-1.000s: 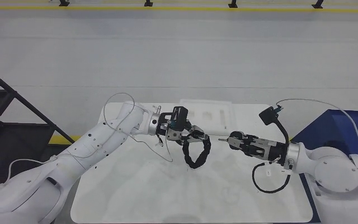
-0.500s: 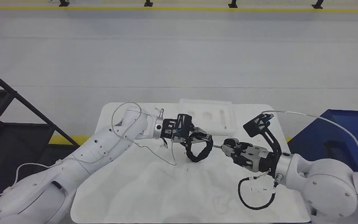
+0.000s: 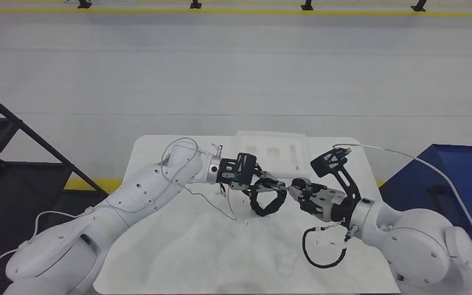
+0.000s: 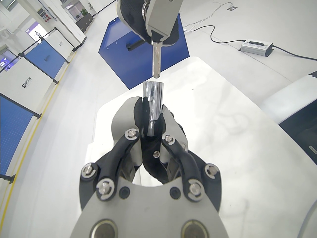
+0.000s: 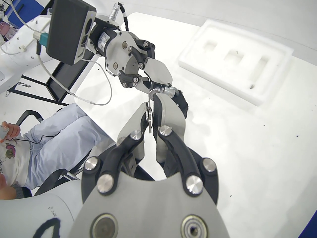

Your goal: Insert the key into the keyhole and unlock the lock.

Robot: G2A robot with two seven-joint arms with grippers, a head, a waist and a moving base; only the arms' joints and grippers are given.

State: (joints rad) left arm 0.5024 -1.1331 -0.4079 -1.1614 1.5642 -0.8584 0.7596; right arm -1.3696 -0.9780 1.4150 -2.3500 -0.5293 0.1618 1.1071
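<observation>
We have the left fingers [image 4: 123, 117] clamped on the lock [image 4: 152, 100], the right fingers [image 5: 171, 110] clamped on the key [image 4: 156, 60], its tip just ahead of the left fingers, barely off the lock's end.

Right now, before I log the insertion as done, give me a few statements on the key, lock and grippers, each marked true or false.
1. The left gripper is shut on the lock cylinder. True.
2. The key is fully inside the keyhole. False: its whole blade shows, with the tip just short of the cylinder's end.
3. The right gripper holds the key. True.
4. The lock cylinder rests in the foam tray. False: it is held in the left gripper above the table, apart from the tray.
</observation>
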